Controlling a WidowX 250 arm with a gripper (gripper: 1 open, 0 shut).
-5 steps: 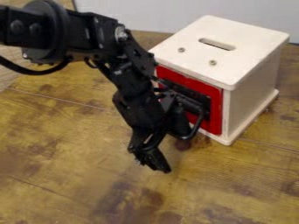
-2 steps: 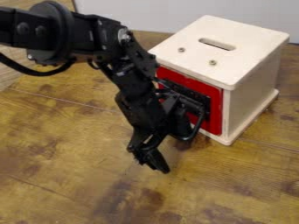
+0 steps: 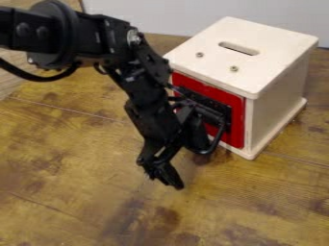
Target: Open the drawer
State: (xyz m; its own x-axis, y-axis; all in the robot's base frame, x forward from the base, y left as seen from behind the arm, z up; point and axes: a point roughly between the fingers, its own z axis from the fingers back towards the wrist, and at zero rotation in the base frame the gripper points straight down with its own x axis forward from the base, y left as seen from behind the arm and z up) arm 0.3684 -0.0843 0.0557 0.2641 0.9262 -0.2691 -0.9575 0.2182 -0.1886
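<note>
The drawer (image 3: 203, 99) shows as a glossy red front set in a cream-white cube casing (image 3: 253, 65) at the right of the table. Its black loop handle (image 3: 214, 133) hangs in front of the lower part. My gripper (image 3: 164, 175) points down at the wooden table, just left of the handle and very close to it. The black arm (image 3: 139, 82) reaches in from the upper left and covers the drawer's left edge. The fingers are dark and hang below and left of the handle, clear of it; their gap is unclear.
The casing has a slot (image 3: 237, 46) on top and stands on the worn wooden table (image 3: 77, 192). Cables run along the arm at the upper left.
The gripper has shifted slightly to the left, away from the casing. The drawer front looks much the same.
</note>
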